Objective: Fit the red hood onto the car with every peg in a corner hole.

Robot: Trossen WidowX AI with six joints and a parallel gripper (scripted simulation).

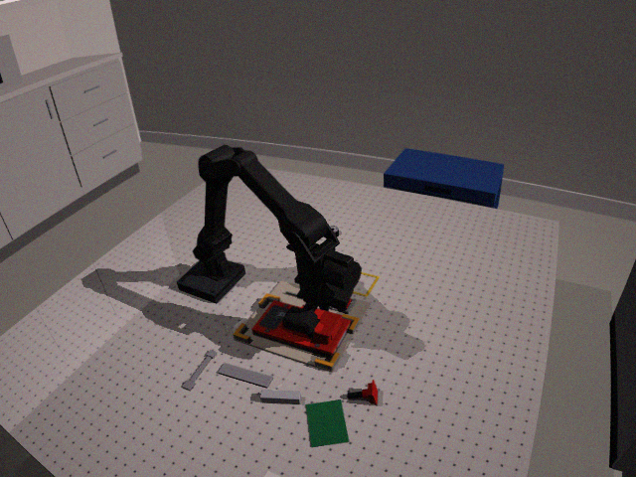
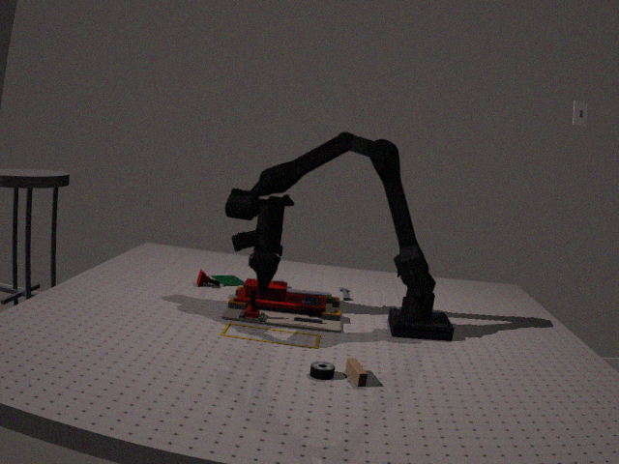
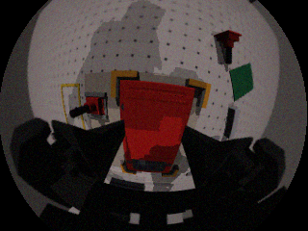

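The red hood [image 1: 328,324] [image 2: 277,287] [image 3: 155,132] is between my fingers, over one end of the car chassis [image 1: 264,328] [image 2: 307,302] [image 3: 149,165]. It looks level and very low on the deck or resting on it; I cannot tell which. My gripper [image 1: 303,324] [image 2: 263,289] [image 3: 154,125] is shut on the hood and points straight down. The chassis lies in its jig [image 1: 279,350] [image 2: 325,325], between orange corner brackets. The engine block, pegs and corner holes are hidden, so their fit cannot be seen.
A red part with a black handle [image 2: 251,312] [image 3: 96,105] stands beside the chassis. A similar one [image 1: 370,393] [image 2: 201,278] [image 3: 227,38] lies near a green square [image 1: 327,423]. Grey bars [image 1: 244,375] [image 1: 280,396], a wrench [image 1: 199,370], a black ring [image 2: 322,370] and a wooden block [image 2: 355,370] lie around.
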